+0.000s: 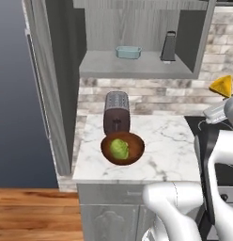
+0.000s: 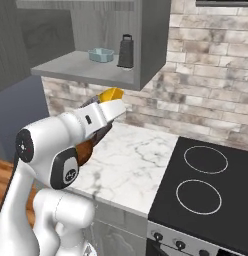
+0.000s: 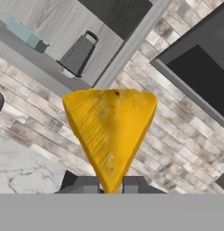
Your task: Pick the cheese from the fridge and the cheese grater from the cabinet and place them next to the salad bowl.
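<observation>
up in the air, the gripper [image 3: 109, 185] was clamped on the cheese [image 3: 109, 133], the wedge's narrow end pinched between the two dark fingertips [image 3: 80, 184] and its broad end pointing away from the hand. in the left base view the cheese [image 1: 222, 86] showed at the right edge, above the counter's right end and in front of the brick wall, touching no surface. from the right base view the cheese [image 2: 111, 94] sat just under the front edge of the cabinet [image 2: 153, 45], held out at the end of the white arm. the cabinet stood open; on its shelf the grater [image 1: 168, 46] stood upright toward the right side, and a small light blue dish [image 1: 128, 52] lay to its left, well apart from it. the hand view also caught the grater [image 3: 78, 54] on that shelf, with the dish [image 3: 27, 34] further along. down on the marble counter [image 1: 170, 155] the bowl [image 1: 122, 148] held green salad and rested near the front left, just in front of the toaster [image 1: 117, 113], the two touching or nearly so. a black stovetop [image 2: 206, 185] with two ring burners lay to the right of the counter. at the far left of the left base view stood the fridge [image 1: 15, 94], its thin dark handle running down the door.
</observation>
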You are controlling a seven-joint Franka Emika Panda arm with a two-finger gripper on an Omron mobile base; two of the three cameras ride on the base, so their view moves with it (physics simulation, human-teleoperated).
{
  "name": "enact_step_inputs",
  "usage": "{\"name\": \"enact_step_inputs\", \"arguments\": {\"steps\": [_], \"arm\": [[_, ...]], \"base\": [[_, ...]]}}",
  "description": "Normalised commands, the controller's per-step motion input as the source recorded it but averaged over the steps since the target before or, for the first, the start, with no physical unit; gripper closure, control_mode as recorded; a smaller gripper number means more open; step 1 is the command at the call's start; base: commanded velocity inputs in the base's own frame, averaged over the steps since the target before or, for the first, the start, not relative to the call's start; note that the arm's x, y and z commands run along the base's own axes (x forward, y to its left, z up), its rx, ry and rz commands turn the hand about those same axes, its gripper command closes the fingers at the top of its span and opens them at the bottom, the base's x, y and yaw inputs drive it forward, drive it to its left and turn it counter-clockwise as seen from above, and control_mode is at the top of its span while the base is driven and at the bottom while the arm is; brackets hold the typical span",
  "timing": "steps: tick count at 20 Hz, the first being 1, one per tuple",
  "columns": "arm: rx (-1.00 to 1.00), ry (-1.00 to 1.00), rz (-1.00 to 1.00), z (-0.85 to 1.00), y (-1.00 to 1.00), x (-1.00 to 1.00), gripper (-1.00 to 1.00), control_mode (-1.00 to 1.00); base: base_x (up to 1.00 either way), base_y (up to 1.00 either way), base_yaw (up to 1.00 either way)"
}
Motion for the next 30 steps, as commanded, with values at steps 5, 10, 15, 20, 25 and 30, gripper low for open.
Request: {"name": "enact_step_inputs", "arguments": {"steps": [5,10,15,20,25,30], "arm": [[0.00,0.00,0.00,0.00,0.00,0.00,1.00,1.00],[0.00,0.00,0.00,0.00,0.00,0.00,1.00,1.00],[0.00,0.00,0.00,0.00,0.00,0.00,1.00,1.00],[0.00,0.00,0.00,0.00,0.00,0.00,1.00,1.00],[0.00,0.00,0.00,0.00,0.00,0.00,1.00,1.00],[0.00,0.00,0.00,0.00,0.00,0.00,1.00,1.00]], "base": [[0.21,0.00,-0.11],[0.41,0.00,-0.11],[0.64,0.00,-0.11],[0.51,0.00,-0.11],[0.36,0.02,-0.13],[0.41,0.14,-0.17]]}}
